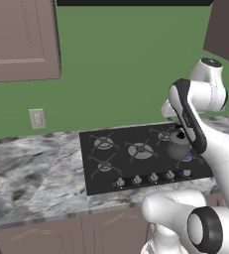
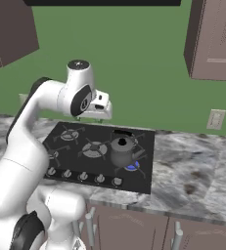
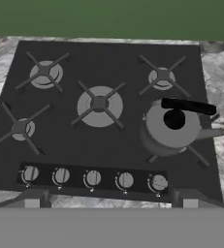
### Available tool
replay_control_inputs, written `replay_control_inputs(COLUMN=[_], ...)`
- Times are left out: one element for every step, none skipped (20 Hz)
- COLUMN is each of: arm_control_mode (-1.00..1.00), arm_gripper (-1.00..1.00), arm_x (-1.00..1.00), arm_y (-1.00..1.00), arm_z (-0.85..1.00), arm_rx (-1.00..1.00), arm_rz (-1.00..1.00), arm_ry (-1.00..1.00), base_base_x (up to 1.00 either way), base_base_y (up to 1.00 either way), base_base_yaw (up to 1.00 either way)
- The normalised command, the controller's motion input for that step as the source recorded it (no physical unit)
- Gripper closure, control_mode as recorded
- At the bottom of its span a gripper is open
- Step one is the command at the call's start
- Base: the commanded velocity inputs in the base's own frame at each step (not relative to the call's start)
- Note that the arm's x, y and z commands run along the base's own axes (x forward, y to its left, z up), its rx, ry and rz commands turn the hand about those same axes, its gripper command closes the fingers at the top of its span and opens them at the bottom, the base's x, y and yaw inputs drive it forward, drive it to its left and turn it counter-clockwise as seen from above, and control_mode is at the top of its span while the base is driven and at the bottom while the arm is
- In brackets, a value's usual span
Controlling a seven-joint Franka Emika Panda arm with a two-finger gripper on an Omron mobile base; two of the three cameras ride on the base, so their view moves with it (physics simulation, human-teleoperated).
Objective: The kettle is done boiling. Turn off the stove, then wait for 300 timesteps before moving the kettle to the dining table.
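Note:
The squat dark grey kettle (image 3: 171,128) stands on the front right burner of the black stove (image 3: 84,145), its spout pointing right. A blue flame (image 2: 131,167) glows under the kettle (image 2: 123,150). A row of silver knobs (image 3: 93,178) runs along the stove's near edge. My gripper (image 3: 111,201) hangs open and holds nothing. It is above the cooktop and looks down on it, clear of the kettle. From the right base view the gripper (image 2: 99,117) hovers over the stove's back edge. The kettle (image 1: 179,144) is partly behind my arm. The dining table is out of view.
Grey marble counter (image 1: 31,173) flanks the stove on both sides, with brown cabinet doors beneath. Brown wall cabinets (image 1: 22,39) hang high on each side. A wall outlet (image 2: 215,119) sits on the green wall.

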Motion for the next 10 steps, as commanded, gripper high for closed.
replay_control_inputs(arm_control_mode=[-1.0, -1.0, -1.0, -1.0, -1.0, -1.0, -1.0, -1.0, -1.0, -1.0], arm_gripper=[-1.0, -1.0, -1.0, -1.0, -1.0, -1.0, -1.0, -1.0, -1.0, -1.0], arm_x=[-0.18, -0.24, -0.27, -0.25, -0.25, -0.26, -0.22, -0.21, -0.17, -0.17], arm_y=[-0.49, -0.5, -0.46, -0.43, -0.41, -0.39, -0.38, -0.38, -0.36, -0.36], arm_z=[-0.18, -0.18, -0.19, -0.22, -0.23, -0.24, -0.25, -0.25, -0.25, -0.26], arm_rx=[-0.02, -0.01, -0.01, -0.02, -0.03, -0.03, -0.03, -0.03, -0.03, -0.04], arm_rz=[0.0, 0.0, 0.0, 0.0, 0.0, 0.0, 0.01, 0.01, 0.02, 0.03], arm_ry=[0.0, 0.0, 0.0, 0.0, 0.0, 0.0, 0.0, 0.0, 0.0, 0.0], base_base_x=[0.0, 0.0, 0.0, 0.0, 0.0, 0.0, 0.0, 0.0, 0.0, 0.0], base_base_y=[0.0, 0.0, 0.0, 0.0, 0.0, 0.0, 0.0, 0.0, 0.0, 0.0], base_base_yaw=[0.0, 0.0, 0.0, 0.0, 0.0, 0.0, 0.0, 0.0, 0.0, 0.0])
